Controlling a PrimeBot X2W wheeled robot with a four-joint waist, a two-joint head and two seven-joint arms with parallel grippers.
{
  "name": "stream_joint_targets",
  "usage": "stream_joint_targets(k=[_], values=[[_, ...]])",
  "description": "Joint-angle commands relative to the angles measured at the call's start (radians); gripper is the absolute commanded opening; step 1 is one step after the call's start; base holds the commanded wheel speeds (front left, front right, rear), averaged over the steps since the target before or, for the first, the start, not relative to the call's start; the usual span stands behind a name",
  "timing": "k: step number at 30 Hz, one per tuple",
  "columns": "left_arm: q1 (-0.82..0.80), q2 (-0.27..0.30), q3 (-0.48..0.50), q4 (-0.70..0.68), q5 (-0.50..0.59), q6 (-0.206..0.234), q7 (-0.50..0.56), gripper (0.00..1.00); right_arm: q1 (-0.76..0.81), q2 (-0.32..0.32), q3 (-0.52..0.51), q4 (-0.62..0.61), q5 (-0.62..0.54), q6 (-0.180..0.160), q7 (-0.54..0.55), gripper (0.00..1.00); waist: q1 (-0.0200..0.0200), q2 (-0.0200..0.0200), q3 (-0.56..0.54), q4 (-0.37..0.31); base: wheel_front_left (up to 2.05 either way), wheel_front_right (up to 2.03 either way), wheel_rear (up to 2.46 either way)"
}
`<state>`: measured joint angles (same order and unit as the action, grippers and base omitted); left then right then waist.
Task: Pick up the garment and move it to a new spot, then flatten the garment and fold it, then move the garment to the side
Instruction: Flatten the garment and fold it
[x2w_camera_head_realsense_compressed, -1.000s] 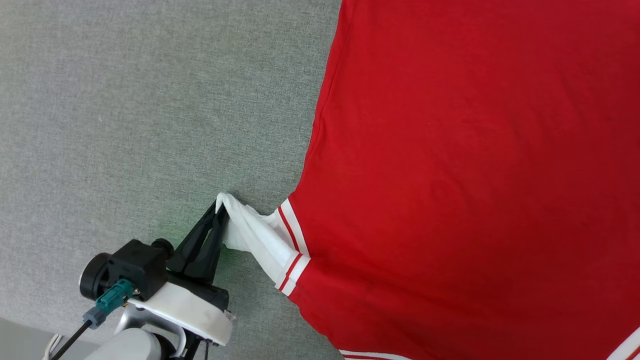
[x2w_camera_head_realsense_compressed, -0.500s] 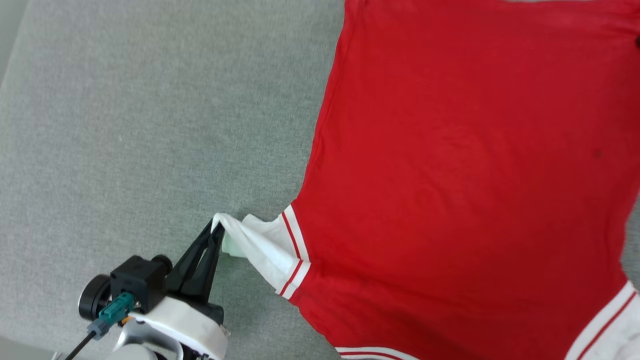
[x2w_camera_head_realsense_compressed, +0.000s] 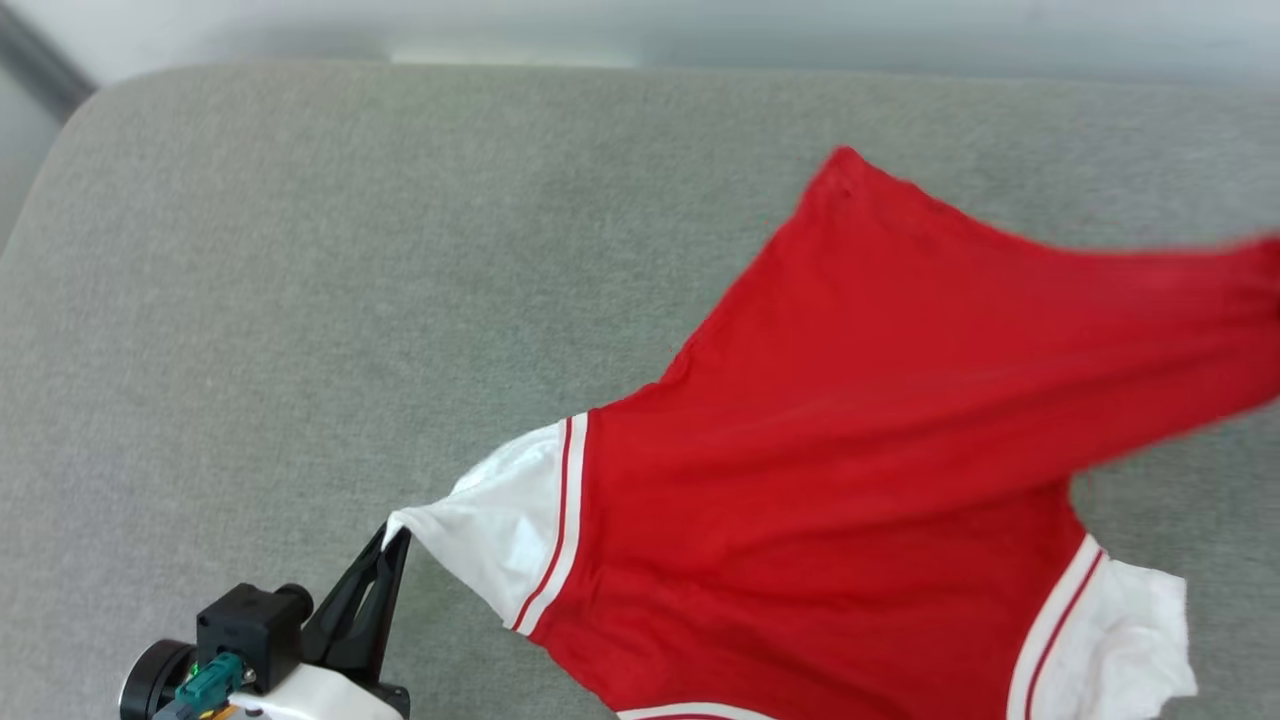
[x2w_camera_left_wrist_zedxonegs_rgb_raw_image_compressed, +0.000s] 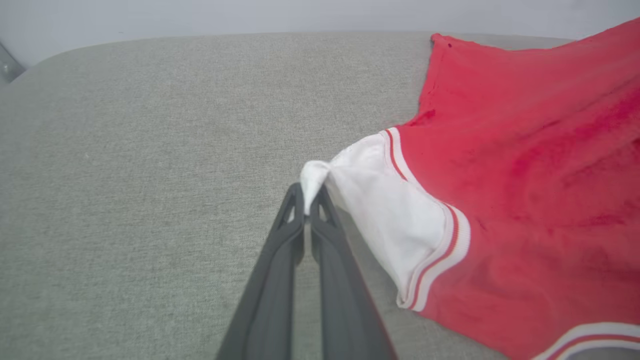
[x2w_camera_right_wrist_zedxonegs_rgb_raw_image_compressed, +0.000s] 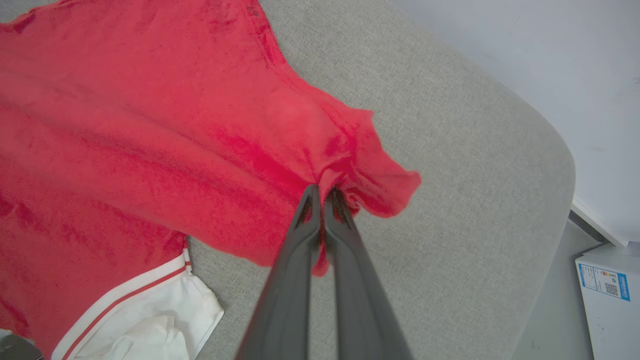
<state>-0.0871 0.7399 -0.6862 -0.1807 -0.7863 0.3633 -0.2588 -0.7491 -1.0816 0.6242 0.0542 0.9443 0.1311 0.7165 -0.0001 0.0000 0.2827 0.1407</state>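
Red jersey garment (x2w_camera_head_realsense_compressed: 850, 450), white sleeves, striped trim: stretched taut, apparently part-lifted over grey fabric-covered padded surface (x2w_camera_head_realsense_compressed: 250, 300). Left gripper (x2w_camera_left_wrist_zedxonegs_rgb_raw_image_compressed: 306, 192) clamped on white sleeve tip; right gripper (x2w_camera_right_wrist_zedxonegs_rgb_raw_image_compressed: 322, 190) clamped on bunched red edge. Best: equal tension, far hem down first, then spread grippers apart. Sleeves nearest robot, hem corner away; long axis diagonal, near-left to far-right.

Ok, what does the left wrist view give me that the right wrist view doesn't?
Left wrist view: the left gripper shut on the tip of one white sleeve, which is drawn to a point. Right wrist view: the right gripper shut on a bunched red edge of the garment, the other white sleeve lying slack, and a white labelled box past the surface's edge. Both: the garment's red body over the grey padded surface.
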Motion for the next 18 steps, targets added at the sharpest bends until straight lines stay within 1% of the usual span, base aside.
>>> stream_joint_targets(k=[1,5,10,12,14,18], values=[[0.021,0.006,0.001,-0.002,-0.003,0.01,0.0,0.0,0.073,-0.023,-0.01,-0.018,0.019,-0.001,-0.031,0.0,0.0001,0.0,-0.042,-0.039,0.0,0.0,0.0],[0.053,0.018,0.009,-0.008,-0.016,0.027,0.0,0.0,0.27,-0.08,0.001,-0.041,0.046,-0.001,-0.089,0.0,0.0001,0.0,-0.073,-0.075,0.0,0.0,0.0],[0.083,0.023,0.015,-0.01,-0.025,0.032,-0.002,0.0,0.507,-0.105,0.014,-0.035,0.092,-0.001,-0.144,0.0,0.0001,0.0,-0.099,-0.1,0.0,0.0,0.0],[0.089,0.024,0.018,-0.011,-0.025,0.032,-0.002,0.0,0.586,-0.091,0.009,-0.024,0.103,-0.001,-0.174,0.0,0.0001,0.0,-0.102,-0.106,0.0,0.0,0.0],[0.091,0.024,0.017,-0.012,-0.022,0.029,-0.003,0.0,0.662,-0.058,0.011,-0.005,0.11,-0.001,-0.203,0.0,0.0001,0.0,-0.1,-0.108,0.0,0.0,0.0],[0.086,0.024,0.017,-0.012,-0.019,0.025,-0.003,0.0,0.738,0.01,-0.008,0.029,0.09,-0.001,-0.248,0.0,0.0001,0.0,-0.092,-0.112,0.0,0.0,0.0]])
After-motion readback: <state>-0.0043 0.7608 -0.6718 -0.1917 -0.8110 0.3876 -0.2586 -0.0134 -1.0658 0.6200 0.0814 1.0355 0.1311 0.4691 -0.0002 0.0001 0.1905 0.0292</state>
